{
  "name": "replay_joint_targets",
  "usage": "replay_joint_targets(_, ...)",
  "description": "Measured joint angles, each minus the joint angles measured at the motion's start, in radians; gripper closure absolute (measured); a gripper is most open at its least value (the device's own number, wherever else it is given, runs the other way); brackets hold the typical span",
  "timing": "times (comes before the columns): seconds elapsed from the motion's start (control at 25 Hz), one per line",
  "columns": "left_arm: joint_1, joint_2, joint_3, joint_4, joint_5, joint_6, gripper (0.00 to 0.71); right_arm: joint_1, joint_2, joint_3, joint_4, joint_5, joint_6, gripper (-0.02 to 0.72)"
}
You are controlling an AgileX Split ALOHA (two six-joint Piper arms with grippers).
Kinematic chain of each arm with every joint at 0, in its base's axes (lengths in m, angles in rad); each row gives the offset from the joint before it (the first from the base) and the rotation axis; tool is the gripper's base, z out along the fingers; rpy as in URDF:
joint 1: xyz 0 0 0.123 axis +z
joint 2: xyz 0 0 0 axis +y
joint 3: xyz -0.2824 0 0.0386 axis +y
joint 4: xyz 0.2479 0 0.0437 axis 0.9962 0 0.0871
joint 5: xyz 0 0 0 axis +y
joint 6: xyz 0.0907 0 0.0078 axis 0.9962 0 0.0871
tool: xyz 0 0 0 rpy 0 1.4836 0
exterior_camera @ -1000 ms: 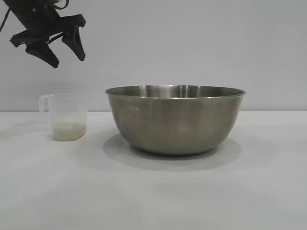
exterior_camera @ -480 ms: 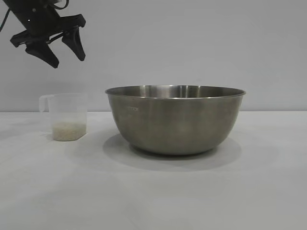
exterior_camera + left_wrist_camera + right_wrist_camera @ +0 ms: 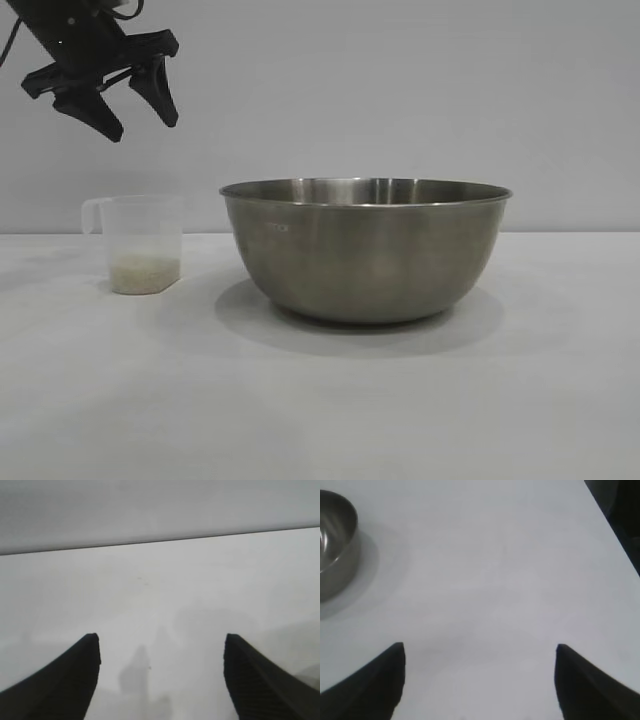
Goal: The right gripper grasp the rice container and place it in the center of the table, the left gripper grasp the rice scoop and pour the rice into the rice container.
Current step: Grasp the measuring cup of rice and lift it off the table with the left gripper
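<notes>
Rice container (image 3: 366, 250) sits mid-table (image 3: 320, 400); rice scoop (image 3: 140, 245) beside it, untouched. Left gripper (image 3: 140, 118) hovers above scoop, fingers spread, empty. Best approach: descend straight, clamp handle squarely, keep rice (image 3: 145, 270) level.

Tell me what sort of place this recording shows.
Probably a lab test bench, not a kitchen: a bare white table against a blank wall, only a steel bowl and a small plastic cup of rice, a black gripper overhead.
</notes>
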Motion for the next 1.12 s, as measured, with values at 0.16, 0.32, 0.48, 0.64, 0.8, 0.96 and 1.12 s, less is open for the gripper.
replay_joint_targets(0.16,0.000,0.000,0.000,0.000,0.000,0.000,0.165,0.000,-0.007,0.006,-0.002,0.008,0.000,0.179)
replay_joint_targets(0.32,0.000,0.000,0.000,0.000,0.002,0.000,0.165,0.000,-0.007,0.010,-0.002,0.011,0.000,0.179)
replay_joint_targets(0.48,0.000,0.000,0.000,0.000,0.002,0.000,0.165,0.021,-0.007,0.010,-0.002,0.012,0.000,0.179)
replay_joint_targets(0.64,0.000,0.000,0.000,0.000,0.002,0.000,0.165,0.064,-0.007,0.010,-0.002,0.012,-0.002,0.179)
replay_joint_targets(0.8,0.000,0.000,0.000,0.000,0.002,0.000,0.165,0.109,-0.007,0.010,-0.002,0.012,-0.004,0.179)
replay_joint_targets(0.96,0.000,0.000,0.000,0.000,0.002,0.000,0.165,0.122,-0.007,0.010,-0.002,0.012,-0.004,0.179)
replay_joint_targets(1.12,0.000,0.000,0.000,0.000,0.002,0.000,0.165,0.122,-0.007,0.010,-0.002,0.012,-0.004,0.179)
